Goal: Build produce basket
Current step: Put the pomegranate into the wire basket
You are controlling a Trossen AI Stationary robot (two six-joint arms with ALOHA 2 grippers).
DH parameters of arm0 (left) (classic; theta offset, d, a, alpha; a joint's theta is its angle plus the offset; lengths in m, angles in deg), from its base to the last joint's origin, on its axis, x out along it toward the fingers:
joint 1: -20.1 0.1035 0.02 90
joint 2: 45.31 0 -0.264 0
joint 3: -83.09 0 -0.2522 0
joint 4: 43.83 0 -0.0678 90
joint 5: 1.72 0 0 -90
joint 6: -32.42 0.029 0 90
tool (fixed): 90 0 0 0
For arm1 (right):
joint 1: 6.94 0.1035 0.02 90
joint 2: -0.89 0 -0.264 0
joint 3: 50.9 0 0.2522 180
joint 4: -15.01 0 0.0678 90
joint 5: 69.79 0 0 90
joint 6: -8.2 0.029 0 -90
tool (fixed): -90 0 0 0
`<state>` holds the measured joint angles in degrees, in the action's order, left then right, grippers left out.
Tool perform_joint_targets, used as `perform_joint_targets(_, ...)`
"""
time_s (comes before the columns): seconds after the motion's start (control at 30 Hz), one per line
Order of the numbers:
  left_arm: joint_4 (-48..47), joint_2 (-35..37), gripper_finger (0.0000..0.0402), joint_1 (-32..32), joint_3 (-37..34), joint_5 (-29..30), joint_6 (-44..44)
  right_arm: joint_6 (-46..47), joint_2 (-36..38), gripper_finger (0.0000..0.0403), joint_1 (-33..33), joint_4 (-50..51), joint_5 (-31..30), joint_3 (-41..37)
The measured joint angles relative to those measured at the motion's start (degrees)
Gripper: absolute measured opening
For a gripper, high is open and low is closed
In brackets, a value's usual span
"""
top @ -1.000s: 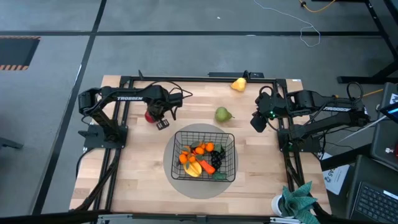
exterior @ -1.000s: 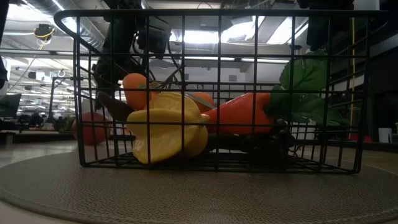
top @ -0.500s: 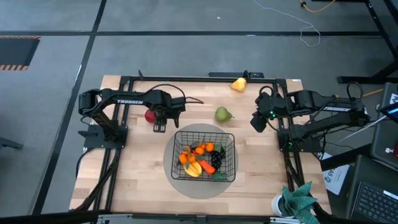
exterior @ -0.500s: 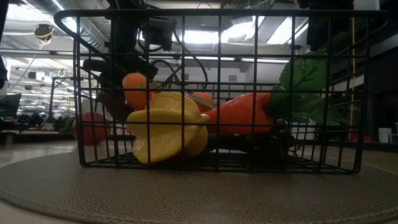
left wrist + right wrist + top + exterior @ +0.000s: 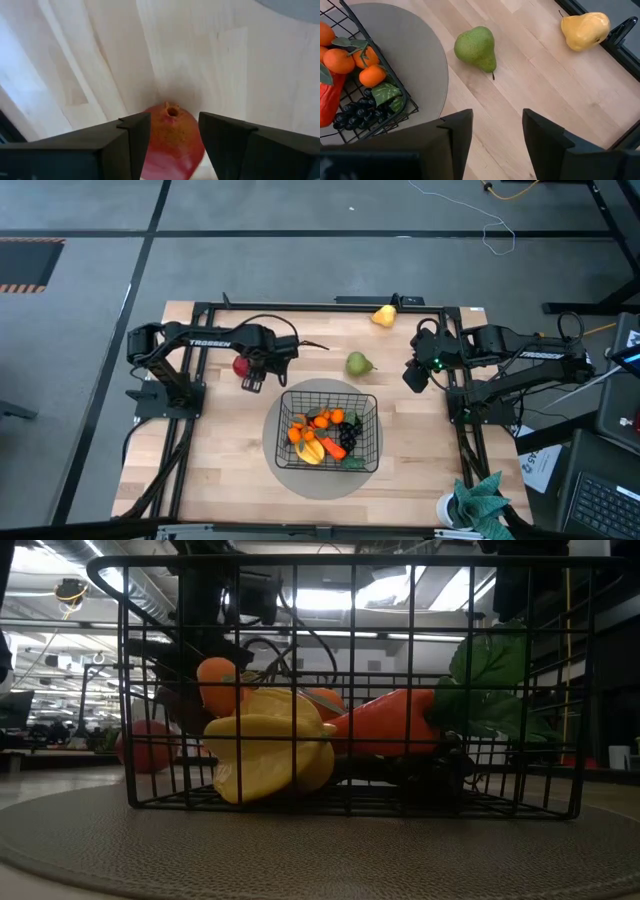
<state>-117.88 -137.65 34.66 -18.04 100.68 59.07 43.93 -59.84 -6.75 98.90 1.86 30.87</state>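
Produce still outside the black wire-grid basket decided the coming move, and the nearest piece was a round red toy fruit with a small crown at its top, which looked more like a pomegranate than an apple. In the high view it lay left of centre in the frame, on the pale wooden table, up and to the left of the basket and touching neither it nor the round grey mat beneath it. The left gripper sat right at this fruit. In the left wrist view the two dark fingers stood spread, above the fruit, which showed between them with its crown end pointing away from the wrist; whether the pads touched its skin could not be told. Being round, the fruit offered no long axis to line up with, so opening wider and coming down before closing should have been enough, by this reading.

The right gripper waited at the right of the frame, its jaws likewise spread and holding nothing. A green toy pear lay nearer to it, upper centre in the high view, just off the mat, with its stem end toward that arm. A yellow toy pear rested farther off at the table's upper edge.
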Motion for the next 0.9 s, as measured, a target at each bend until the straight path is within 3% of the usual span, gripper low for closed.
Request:
perform_joint_targets(0.13, 0.5, 0.0, 0.0157, -0.1, -2.5, 0.6, 4.9, 0.0, 0.0, 0.0161, 0.0, 0.0, 0.1, 0.0)
perform_joint_targets(0.9, 12.3, 0.0, 0.0156, 1.7, -11.1, 0.7, 8.5, 0.1, 0.0, 0.0161, 0.0, 0.0, 1.6, 0.0)
